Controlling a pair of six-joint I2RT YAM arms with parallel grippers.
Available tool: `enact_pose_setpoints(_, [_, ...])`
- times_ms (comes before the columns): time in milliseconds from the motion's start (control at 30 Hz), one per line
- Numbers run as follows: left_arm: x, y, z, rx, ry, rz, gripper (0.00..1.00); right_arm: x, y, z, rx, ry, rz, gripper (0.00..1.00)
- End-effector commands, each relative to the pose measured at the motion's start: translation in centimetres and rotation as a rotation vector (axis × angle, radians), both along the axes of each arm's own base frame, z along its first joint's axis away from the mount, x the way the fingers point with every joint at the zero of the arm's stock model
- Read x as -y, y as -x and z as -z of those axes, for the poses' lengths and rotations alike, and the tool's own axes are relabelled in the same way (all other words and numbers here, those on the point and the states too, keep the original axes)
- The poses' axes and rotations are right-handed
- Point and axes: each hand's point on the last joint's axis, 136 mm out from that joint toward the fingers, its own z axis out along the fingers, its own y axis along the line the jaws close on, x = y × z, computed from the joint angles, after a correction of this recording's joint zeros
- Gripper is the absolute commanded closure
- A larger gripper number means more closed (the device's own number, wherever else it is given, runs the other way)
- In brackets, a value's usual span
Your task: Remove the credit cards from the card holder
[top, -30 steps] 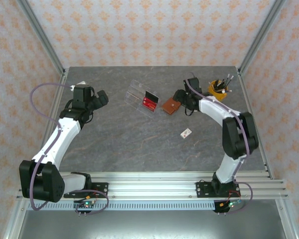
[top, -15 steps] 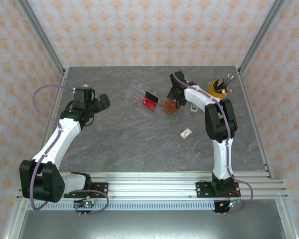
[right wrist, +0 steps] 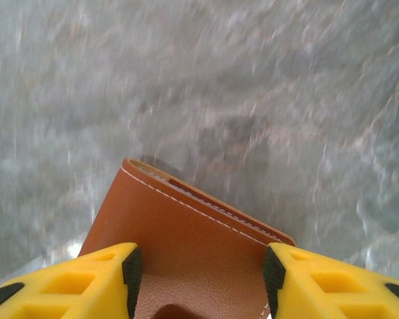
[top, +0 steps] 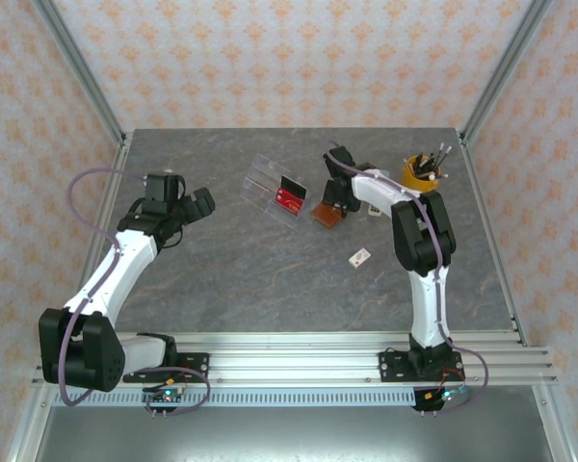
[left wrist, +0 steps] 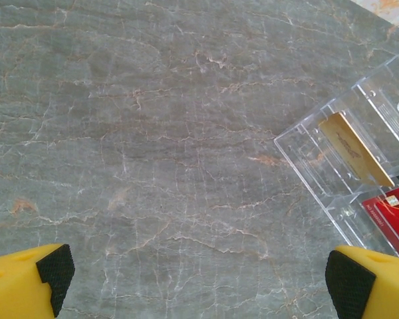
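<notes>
The table (top: 222, 279) is a broad slab of grey, stone-like surface, matt and threaded with pale, rust-tinged veins. Two white, black-jointed arms reach over it from an aluminium rail (top: 299, 361) at the near edge.

The left gripper (top: 195, 202) hangs above bare tabletop, well to the left of everything else. In its wrist view the left gripper (left wrist: 199, 276) has its jaws spread wide, the yellow fingers with their black rubber pads (left wrist: 53, 269) at opposite corners and nothing between them.

A clear acrylic tray (top: 265, 183), rectangular with thin dividing walls, lies near the middle of the far half. In it lie a glossy red credit card (top: 289, 200), a black one (top: 291, 183) just behind it, and a tan card (left wrist: 352, 149) leaning in a slot.

Just right of the tray lies the card holder (top: 328, 212), a small square wallet of smooth tan-brown leather with pale stitching along its edge (right wrist: 186, 226). The right gripper (top: 335, 192) is down over it. Its wrist view shows the right gripper (right wrist: 199, 272) about half apart, pads (right wrist: 132, 272) flanking the leather; whether they pinch it I cannot tell.

A round yellow cup (top: 422, 175) of pens stands at the far right. A small white tag (top: 360, 257) lies flat nearer the rail.
</notes>
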Motion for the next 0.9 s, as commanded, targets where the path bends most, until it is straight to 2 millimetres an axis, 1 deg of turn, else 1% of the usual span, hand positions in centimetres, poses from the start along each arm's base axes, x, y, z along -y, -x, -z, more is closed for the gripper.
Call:
enact_pose_setpoints(0, [0.1,1.2,1.6,-0.047,0.018,-0.008,0.00,-0.6,7.0,2.4,-0.169,0.048,-0.148,0.48])
enact_pose_setpoints(67, [0.5,1.5,2.4,-0.060,0.034,-0.002,0.00,-1.3,9.0,2.3,-0.178,0.024,-0.195,0.48])
enact_pose_setpoints(167, [1.6,1.8,3.4,-0.078,0.071,0.022,0.00,-2.7,12.0,1.9,-0.191,0.004,-0.276,0.48])
enact_pose_setpoints(233, [2.9,1.9,4.0,-0.089,0.107,0.054,0.00,-3.9,13.3,0.6,-0.190,-0.055,-0.296,0.48])
enact_pose_setpoints(267, [3.6,1.9,4.4,-0.095,0.128,0.070,0.00,-3.9,13.2,-0.5,-0.178,-0.079,-0.272,0.47])
enact_pose_setpoints(333, [5.2,1.8,4.9,-0.103,0.189,0.098,0.00,-3.5,12.4,-3.8,-0.108,-0.115,-0.216,0.46])
enact_pose_setpoints(367, [6.1,1.8,5.3,-0.111,0.211,0.115,0.00,-3.2,12.0,-5.0,-0.079,-0.127,-0.193,0.44])
enact_pose_setpoints(400, [7.0,1.7,5.5,-0.118,0.234,0.132,0.00,-2.7,11.8,-6.0,-0.055,-0.135,-0.166,0.42])
enact_pose_setpoints(433, [8.0,1.7,5.8,-0.130,0.257,0.147,0.00,-2.2,11.7,-6.5,-0.044,-0.139,-0.141,0.40])
enact_pose_setpoints(467, [8.9,1.6,5.9,-0.142,0.284,0.164,0.00,-1.8,11.8,-6.5,-0.047,-0.136,-0.120,0.40])
enact_pose_setpoints(500, [10.2,1.5,5.9,-0.153,0.318,0.184,0.00,-1.5,12.0,-6.1,-0.064,-0.132,-0.098,0.40])
enact_pose_setpoints(600, [13.5,1.1,5.6,-0.174,0.385,0.249,0.01,-0.8,12.9,-4.2,-0.130,-0.133,-0.033,0.41])
enact_pose_setpoints(667, [15.4,1.0,5.6,-0.190,0.408,0.294,0.04,-0.9,13.4,-3.3,-0.158,-0.160,0.006,0.44])
enact_pose_setpoints(733, [17.1,1.1,6.1,-0.221,0.429,0.322,0.06,-1.6,13.8,-2.4,-0.178,-0.216,0.034,0.46])
enact_pose_setpoints(867, [20.3,1.4,7.2,-0.264,0.486,0.377,0.08,-2.2,14.2,-0.8,-0.210,-0.259,0.077,0.50])
